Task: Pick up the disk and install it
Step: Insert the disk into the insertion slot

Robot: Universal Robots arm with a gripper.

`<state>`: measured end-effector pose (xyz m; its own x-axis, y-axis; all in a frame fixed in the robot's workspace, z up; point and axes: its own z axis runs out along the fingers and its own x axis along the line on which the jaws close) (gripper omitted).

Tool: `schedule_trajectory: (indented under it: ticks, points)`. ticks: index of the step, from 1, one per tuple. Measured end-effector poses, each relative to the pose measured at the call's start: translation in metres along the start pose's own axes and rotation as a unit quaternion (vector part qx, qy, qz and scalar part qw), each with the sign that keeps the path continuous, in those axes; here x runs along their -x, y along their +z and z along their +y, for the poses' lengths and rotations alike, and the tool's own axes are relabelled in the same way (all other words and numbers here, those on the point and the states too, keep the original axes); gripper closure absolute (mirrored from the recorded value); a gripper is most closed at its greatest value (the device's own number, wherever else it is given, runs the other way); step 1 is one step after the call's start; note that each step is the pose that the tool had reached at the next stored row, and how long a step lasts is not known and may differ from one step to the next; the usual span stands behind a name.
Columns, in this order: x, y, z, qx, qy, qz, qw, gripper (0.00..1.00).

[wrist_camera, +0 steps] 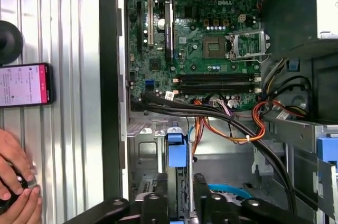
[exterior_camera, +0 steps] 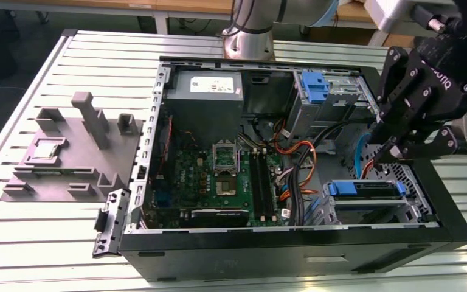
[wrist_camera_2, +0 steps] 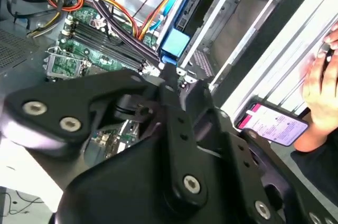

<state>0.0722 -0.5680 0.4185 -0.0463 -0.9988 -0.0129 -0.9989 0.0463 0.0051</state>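
a: an open computer case (exterior_camera: 282,255) lies on the slatted desk (exterior_camera: 55,243). the gripper (wrist_camera: 179,182) hangs close over the drive bay in the case's corner at the exterior view's right. the disk (exterior_camera: 366,189) sits in that bay, blue frame uppermost.

b: does it have hold of the disk?

a: not yet. in the first wrist view the disk's edge lines up with the gripper, but the fingers are still above it, partly open; whether they are closing does not show.

b: what could go wrong from here?

a: three things, by my reading. the orange and black cables (wrist_camera: 248,129) run just beside the bay, so they could snag or get trapped under the disk. a slight tilt could wedge the blue frame against the bay's walls. and a person's hand (wrist_camera: 16,182) rests on the desk near the case, beside a phone (wrist_camera: 24,84), which is close quarters for a working arm.

b: and the count?

a: one case, one disk and one gripper. inside the case there is one green board (exterior_camera: 225,176) and one spare blue bracket (exterior_camera: 315,85) at the far end. one grey tray (exterior_camera: 63,152) stands on the desk at the exterior view's left, and there is one phone.
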Motion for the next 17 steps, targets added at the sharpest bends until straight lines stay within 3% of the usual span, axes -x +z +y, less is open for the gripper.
schedule_trajectory:
  ticks: [5,17]
  points:
    - [-0.0001,0.0091,-0.0001,0.0000,0.000,0.0000,1.0000,0.88]
    - [-0.0004,0.0310,-0.0002,0.0000,0.000,0.0000,1.0000,0.90]
